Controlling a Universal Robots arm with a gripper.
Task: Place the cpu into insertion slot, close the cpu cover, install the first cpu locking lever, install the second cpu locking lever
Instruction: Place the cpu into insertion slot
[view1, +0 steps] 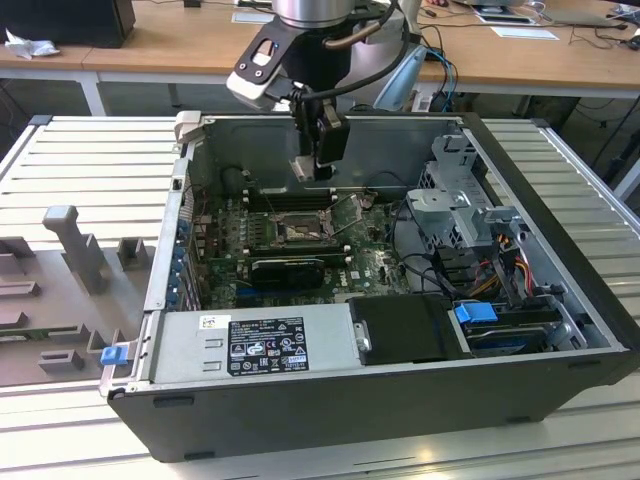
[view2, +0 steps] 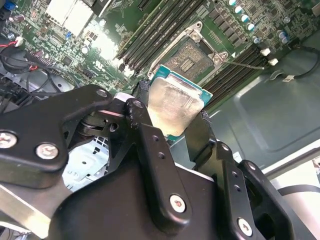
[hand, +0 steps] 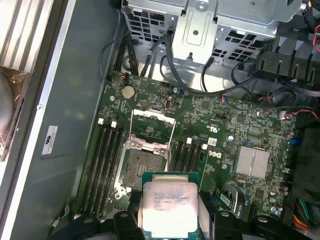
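My gripper (view1: 318, 165) hangs above the motherboard inside the open computer case (view1: 560, 250), shut on the cpu (view2: 172, 102), a flat square chip with a pale metal top. In both wrist views the cpu (hand: 167, 202) sits between the black fingers (view2: 145, 132), raised clear of the board. The insertion slot (hand: 137, 170) (view1: 298, 232) lies uncovered just beyond the chip, its brownish contact field showing in the second wrist view (view2: 192, 56) and, in the exterior view, below the gripper. The cpu cover (hand: 151, 145) stands swung open at the slot's right side in the exterior view.
Long black memory slots (hand: 102, 160) flank the socket on both sides. A black graphics card (view1: 285, 268) lies in front of it, a power supply (view1: 255, 345) along the near wall, and a metal drive cage (view1: 460, 210) with cables at the exterior view's right.
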